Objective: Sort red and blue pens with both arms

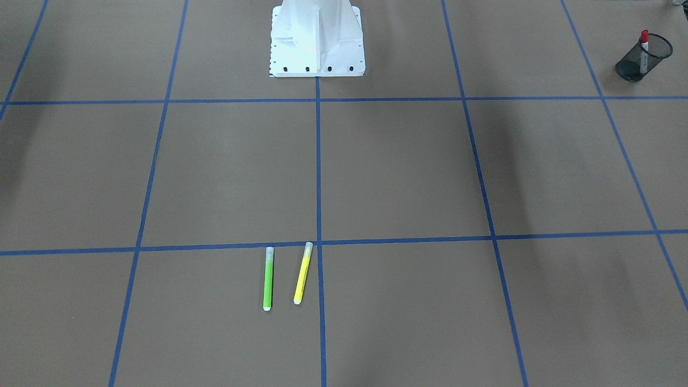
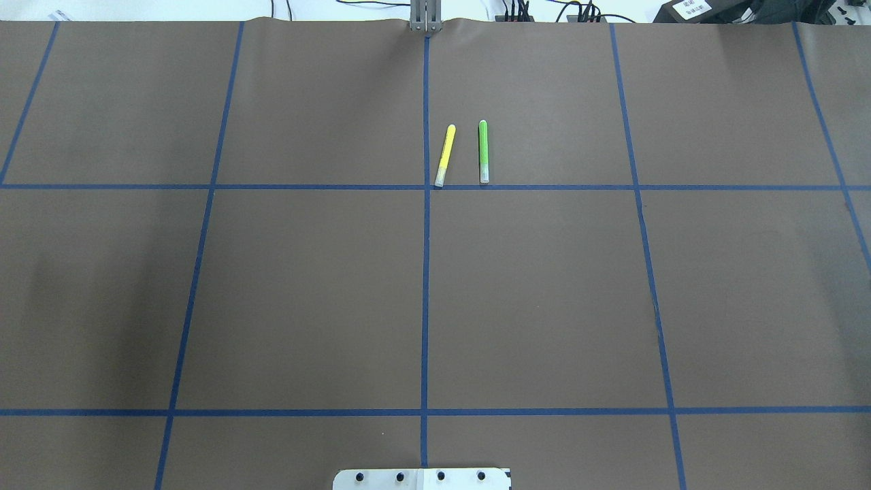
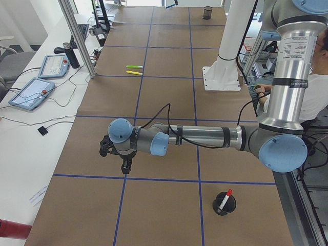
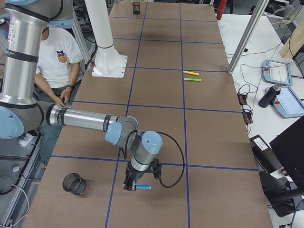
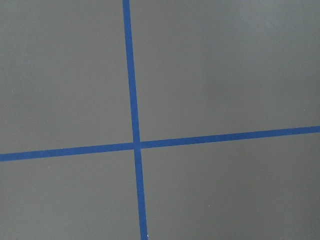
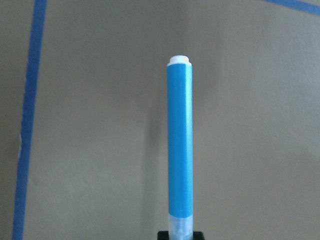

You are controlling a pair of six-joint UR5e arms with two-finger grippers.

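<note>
Table point(image 2: 306, 286), brown paper w/ blue tape grid. The left arm point(image 3: 205, 137) is seen stretched low over it; the left gripper point(image 3: 125, 168) is pointed down, open or closed can't be told. On the right arm point(image 4: 85, 118), the right gripper point(image 4: 130, 186) is clamped on the blue pen point(image 6: 180, 145) at its clear-cap end, pen held approx. level above the table, near a mesh cup point(image 4: 74, 184). In a 2nd mesh cup point(image 1: 639, 62) the red pen point(image 1: 644, 43) is stood, red end up. The green marker point(image 1: 268, 279) & yellow marker point(image 1: 302, 274) are laid side by side, not touching.

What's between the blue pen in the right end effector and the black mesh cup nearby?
Between the blue-barrelled pen and the black mesh cup, only bare brown table paper crossed by one blue tape line, as the exterior right view shows.
</note>
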